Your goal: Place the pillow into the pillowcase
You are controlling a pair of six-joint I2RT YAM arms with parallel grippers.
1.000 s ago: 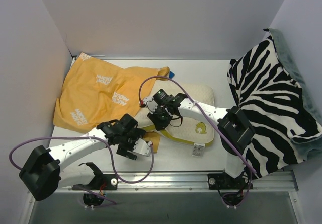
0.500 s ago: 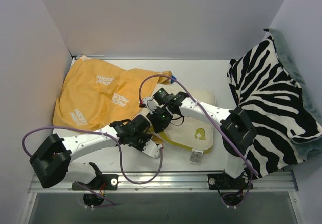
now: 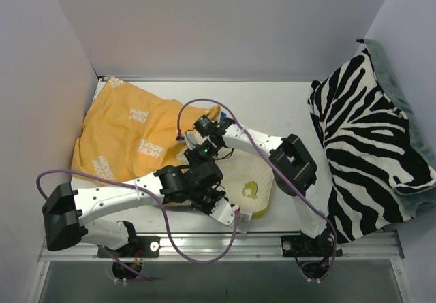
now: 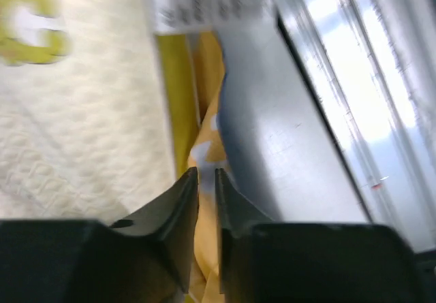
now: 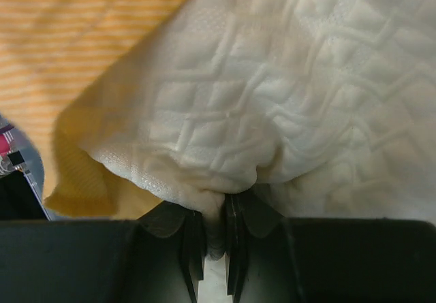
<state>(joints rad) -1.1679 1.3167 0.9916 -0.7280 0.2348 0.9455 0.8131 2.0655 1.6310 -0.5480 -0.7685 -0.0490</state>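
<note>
The cream-white pillow (image 3: 248,179) lies at the table's middle, its quilted cloth (image 5: 286,92) filling the right wrist view. My right gripper (image 5: 214,214) is shut on a bunched fold of its edge, at the pillow's far-left corner (image 3: 199,153). The mustard-orange pillowcase (image 3: 129,136) spreads to the left, and a strip of it (image 4: 208,146) runs under the pillow's yellow near edge (image 4: 174,105). My left gripper (image 4: 206,175) is shut on that orange strip, at the pillow's near side (image 3: 231,214). The pillow's white tag (image 4: 204,3) shows blurred.
A zebra-striped blanket (image 3: 368,146) hangs over the right wall. A metal rail (image 3: 225,243) runs along the near edge, close to my left gripper. White walls close in the left and back. Purple cables loop over both arms.
My right gripper has dragged the pillow left and nearer, toward the pillowcase. My left arm has swung right to the pillow's near edge, and its jaws have closed on the orange cloth.
</note>
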